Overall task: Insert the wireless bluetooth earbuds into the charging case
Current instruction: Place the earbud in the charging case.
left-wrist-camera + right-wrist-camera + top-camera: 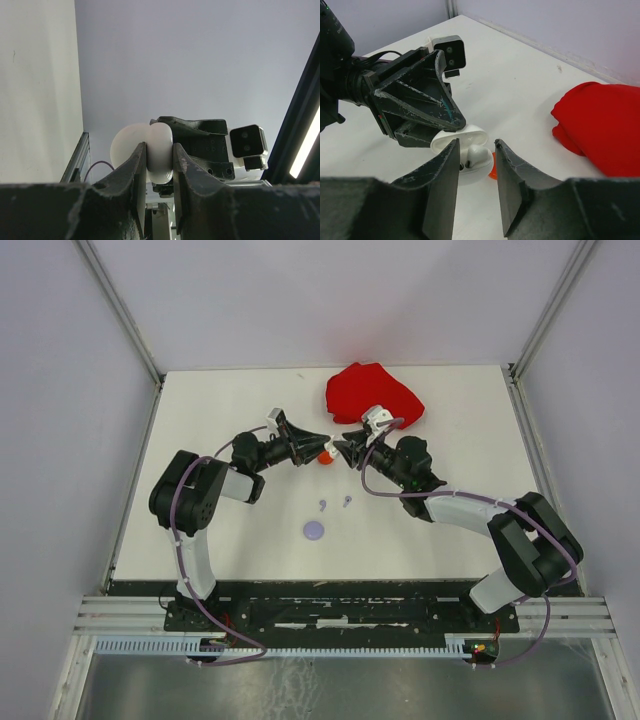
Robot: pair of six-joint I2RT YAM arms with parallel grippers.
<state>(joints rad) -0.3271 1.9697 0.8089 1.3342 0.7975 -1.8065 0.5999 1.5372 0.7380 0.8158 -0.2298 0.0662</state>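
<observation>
White counter [220, 420] filled the space between pale walls. From the left side the left arm [190, 500] reached inward, and the left jaws were clenched on a white charging case [159, 145], whose lid hung open. Whether an earbud sat inside it could not be told. A lilac round case [314, 530] lay flat on the counter, well back from both sets of jaws toward the arm bases. Two tiny stemmed earbuds [322, 505] [346, 502] lay apart from each other on the counter, between that lilac case and the jaws. A small red-orange piece [325, 456] sat just under the white charging case, between the left jaws and the right jaws. Facing the left jaws tip to tip, the right jaws stood parted on either side of the case's near edge, pinching nothing. A crumpled red cloth [375, 395] lay just beyond the right jaws, toward the far wall.
</observation>
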